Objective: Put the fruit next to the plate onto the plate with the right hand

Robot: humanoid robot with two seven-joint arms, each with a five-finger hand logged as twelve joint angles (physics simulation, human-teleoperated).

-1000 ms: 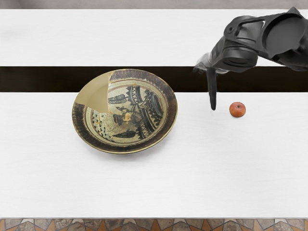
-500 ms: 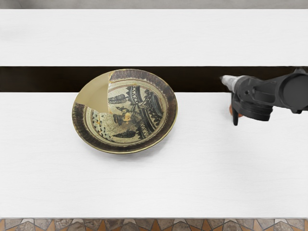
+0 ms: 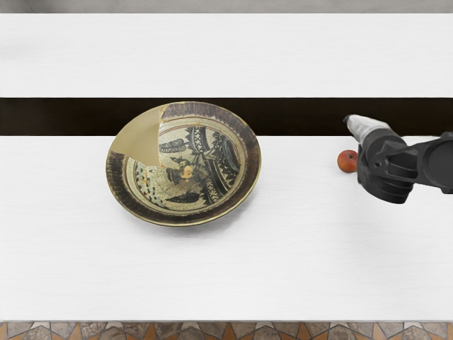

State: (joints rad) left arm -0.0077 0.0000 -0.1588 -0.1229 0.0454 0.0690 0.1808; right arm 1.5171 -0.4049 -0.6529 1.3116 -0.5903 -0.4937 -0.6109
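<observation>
A small red fruit (image 3: pixel 346 161) lies on the white table, well to the right of the plate (image 3: pixel 120 177). The plate is a wide patterned dish with a dark brown rim and a plain tan patch at its upper left. My right hand (image 3: pixel 382 166) comes in from the right edge, low over the table. Its dark bulk sits right against the fruit's right side and hides that edge of the fruit. I cannot make out whether the hand touches the fruit. The left arm does not show.
A dark gap (image 3: pixel 71 117) runs across the picture between the near white table (image 3: pixel 226 269) and a far white surface (image 3: pixel 212 57), just behind the plate and the hand. Patterned floor tiles (image 3: pixel 226 331) show below the table's front edge.
The right hand came down from high up behind the fruit to table level. Half a second ago it covered the fruit; it has since shifted right, so the fruit shows again, unmoved.
</observation>
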